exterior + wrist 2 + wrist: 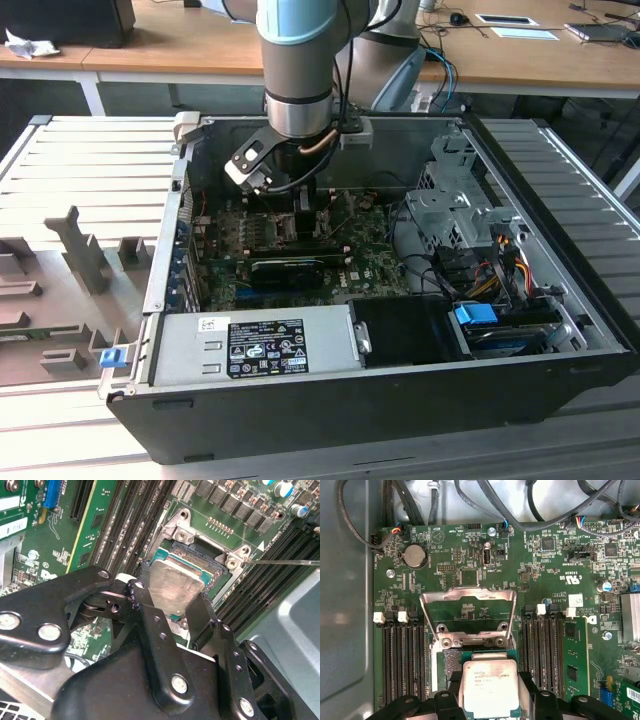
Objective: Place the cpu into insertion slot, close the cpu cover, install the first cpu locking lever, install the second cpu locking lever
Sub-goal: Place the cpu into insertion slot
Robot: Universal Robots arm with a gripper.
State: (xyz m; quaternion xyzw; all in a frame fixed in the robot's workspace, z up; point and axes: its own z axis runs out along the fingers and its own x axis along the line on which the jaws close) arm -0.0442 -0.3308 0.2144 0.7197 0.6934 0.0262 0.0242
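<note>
The claw pinches the cpu over the open insertion slot.

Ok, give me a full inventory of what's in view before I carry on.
computer case: one, black, open, on the ribbed grey table
motherboard: one, green, inside the case
power supply: one, grey, at the case's near wall
insertion slot: one, dark, metal-rimmed, on the motherboard
cpu cover: one, grey, hinged open beside the slot
locking levers: two, thin metal, unlatched by the slot
memory slots: two banks, black, flanking the slot
cpu: one, silvery, held just over the slot
arm: one, grey and blue, reaching into the case
fingers: two, black, closed on the cpu
</note>
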